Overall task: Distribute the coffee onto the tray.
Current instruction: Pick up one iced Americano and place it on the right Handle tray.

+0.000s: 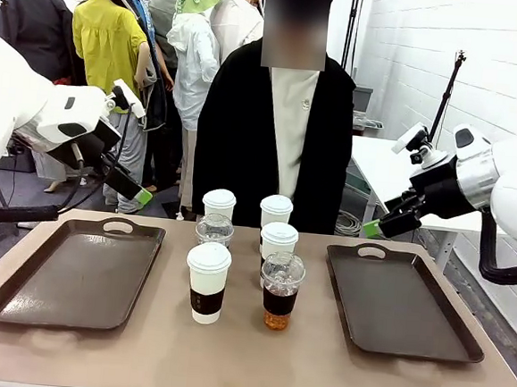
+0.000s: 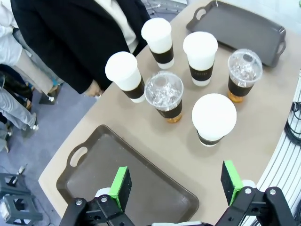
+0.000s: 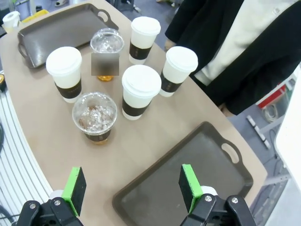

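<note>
- Jaws on both arms stand spread wide with nothing between them: check the left gripper (image 2: pixel 176 184) in the left wrist view and the right gripper (image 3: pixel 132 183) in the right wrist view.
- In the front view, you see the left gripper at 9 o'clock of the cup group and the right gripper at 3 o'clock. Both are raised above the table (image 1: pixel 245 363) and apart from every cup.
- Locate the coffee at the table's middle, between the trays: four white paper cups (image 1: pixel 208 281) with brown sleeves and two clear dome cups (image 1: pixel 280 289).
- Note that one of the white paper cups stands at 7 o'clock of the group. One of the clear dome cups, holding amber drink, stands just beside it at 5 o'clock.
- Find the left tray (image 1: pixel 73 277) at 9 o'clock of the group and the right tray (image 1: pixel 402 303) at 3 o'clock. All six cups stand on the table top, off both trays.
- Expect a person (image 1: pixel 276 141) in a black jacket at 12 o'clock, behind the cups.
</note>
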Controlling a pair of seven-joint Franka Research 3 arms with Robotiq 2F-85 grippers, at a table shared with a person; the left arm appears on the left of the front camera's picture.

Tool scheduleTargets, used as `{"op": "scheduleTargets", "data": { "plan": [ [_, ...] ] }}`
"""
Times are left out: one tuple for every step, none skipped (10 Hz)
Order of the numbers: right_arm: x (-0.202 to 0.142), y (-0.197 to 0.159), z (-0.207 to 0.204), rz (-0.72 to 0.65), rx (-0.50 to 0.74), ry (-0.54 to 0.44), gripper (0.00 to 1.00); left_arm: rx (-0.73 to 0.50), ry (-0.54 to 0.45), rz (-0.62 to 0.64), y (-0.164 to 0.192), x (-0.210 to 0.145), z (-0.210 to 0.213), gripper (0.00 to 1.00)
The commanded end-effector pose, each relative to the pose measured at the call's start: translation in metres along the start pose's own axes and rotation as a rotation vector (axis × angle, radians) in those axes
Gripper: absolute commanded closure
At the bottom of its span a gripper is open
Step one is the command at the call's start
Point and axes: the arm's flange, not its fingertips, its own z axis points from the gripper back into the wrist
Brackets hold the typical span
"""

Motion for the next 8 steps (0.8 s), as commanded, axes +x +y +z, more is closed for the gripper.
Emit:
{"op": "scheduleTargets", "data": {
  "plan": [
    [-0.033,0.019,-0.009,0.009,0.04,-0.022,0.0,-0.016,-0.054,-0.008,-0.013,-0.043,0.006,0.0],
    [-0.03,0.02,-0.011,-0.01,0.023,0.0,0.0,-0.012,-0.042,-0.007,-0.012,-0.044,0.008,0.0],
    [0.0,-0.001,0.0,0.0,0.005,-0.003,0.0,0.003,-0.017,0.005,0.004,0.0,0.007,0.0],
    [0.0,-0.001,0.0,0.0,0.005,-0.003,0.0,0.003,-0.017,0.005,0.004,0.0,0.007,0.0],
    [0.0,-0.001,0.0,0.0,0.005,-0.003,0.0,0.003,-0.017,0.005,0.004,0.0,0.007,0.0],
    [0.0,-0.001,0.0,0.0,0.005,-0.003,0.0,0.003,-0.017,0.005,0.004,0.0,0.007,0.0],
    [0.0,-0.001,0.0,0.0,0.005,-0.003,0.0,0.003,-0.017,0.005,0.004,0.0,0.007,0.0],
    [0.0,-0.001,0.0,0.0,0.005,-0.003,0.0,0.003,-0.017,0.005,0.004,0.0,0.007,0.0]
  ]
}}
